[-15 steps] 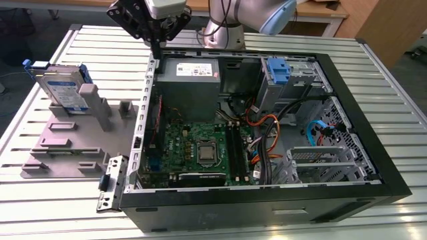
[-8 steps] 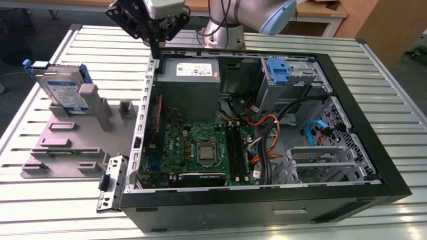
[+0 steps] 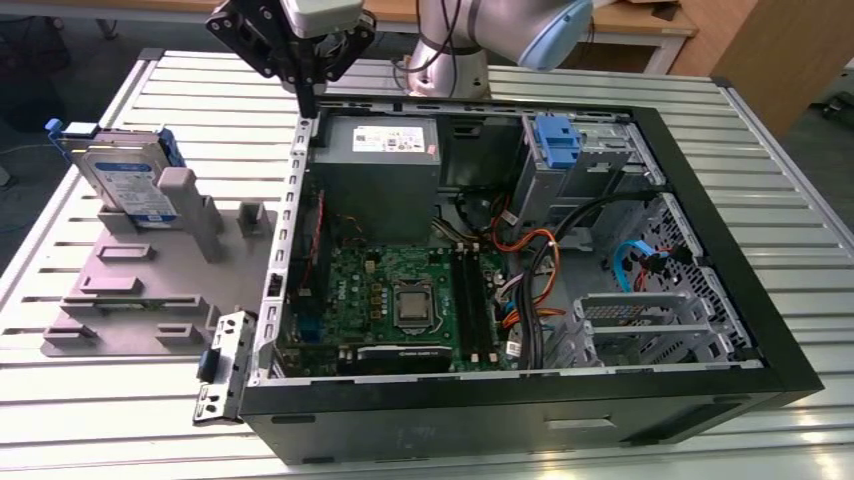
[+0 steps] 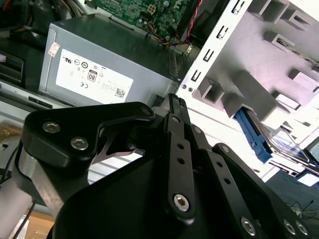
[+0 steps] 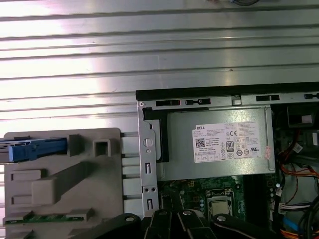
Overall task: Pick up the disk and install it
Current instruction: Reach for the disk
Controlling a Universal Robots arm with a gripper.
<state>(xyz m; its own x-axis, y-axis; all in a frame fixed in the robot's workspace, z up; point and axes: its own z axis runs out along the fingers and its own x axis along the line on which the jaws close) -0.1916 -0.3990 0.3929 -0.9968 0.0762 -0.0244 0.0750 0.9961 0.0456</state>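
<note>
**Exterior view.** An open case (image 3: 467,430) lies on its side on a slatted metal desk (image 3: 107,420). The arm (image 3: 494,30) reaches in from behind the case.

**Gripper.** The gripper (image 3: 307,106) hangs over the case's corner that houses the power supply (image 3: 380,150). This is on the side of the case that faces the grey fixture (image 3: 147,280). The fingers (image 4: 177,124) point down. In the second wrist view they are pressed together into one thin tip, with nothing pinched between them. The tip stands just over the case's perforated rail (image 4: 214,50); whether it touches the rail cannot be told.

**Disk.** The disk (image 3: 127,180) stands upright on its edge in a slot of the fixture. It is outside the case, on the exterior view's left, and well apart from the gripper. Its white-and-blue label faces the exterior camera, and a blue frame edges it. In the first wrist view the disk (image 5: 37,149) shows edge-on as a blue strip at the fixture's far end from the case.

**Inside the case.**
- The motherboard (image 3: 400,290) lies just beside the power supply.
- A blue carrier (image 3: 554,140) sits in a bay next to the power supply, on the side away from the fixture.
- Orange, black and blue cables (image 3: 534,260) run between the motherboard and the metal drive cage (image 3: 641,320).
</note>
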